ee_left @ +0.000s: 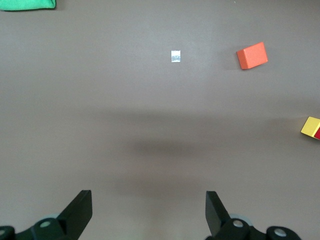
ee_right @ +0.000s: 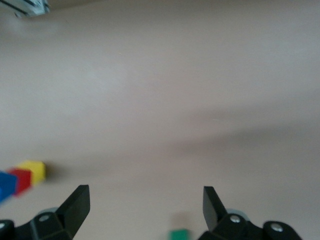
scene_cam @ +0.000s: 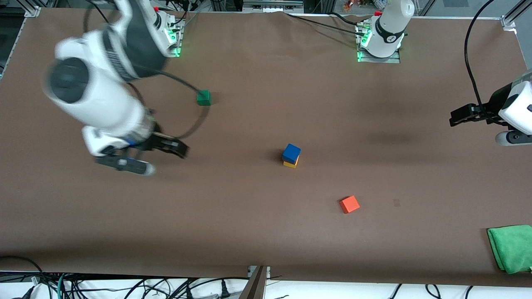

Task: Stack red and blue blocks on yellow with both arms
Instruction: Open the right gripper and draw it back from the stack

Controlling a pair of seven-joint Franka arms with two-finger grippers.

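Note:
The blue block (scene_cam: 291, 153) tops a stack mid-table. A sliver of the yellow cube (scene_cam: 290, 164) shows at its base. The red block is hidden under the blue one in the front view. In the right wrist view the blue block (ee_right: 6, 185), red block (ee_right: 21, 180) and yellow cube (ee_right: 34, 170) line up as one stack. The left wrist view shows the yellow cube (ee_left: 310, 126) and a red edge (ee_left: 317, 134). My right gripper (scene_cam: 178, 149) (ee_right: 146, 207) is open and empty, toward the right arm's end. My left gripper (scene_cam: 455, 118) (ee_left: 149, 210) is open and empty, near the left arm's end.
An orange cube (scene_cam: 349, 204) (ee_left: 252, 55) lies nearer the front camera than the stack. A dark green cube (scene_cam: 203, 98) (ee_right: 179, 234) lies farther from it, beside the right arm's cable. A green cloth (scene_cam: 512, 247) (ee_left: 27, 4) lies at the table's corner by the left arm's end.

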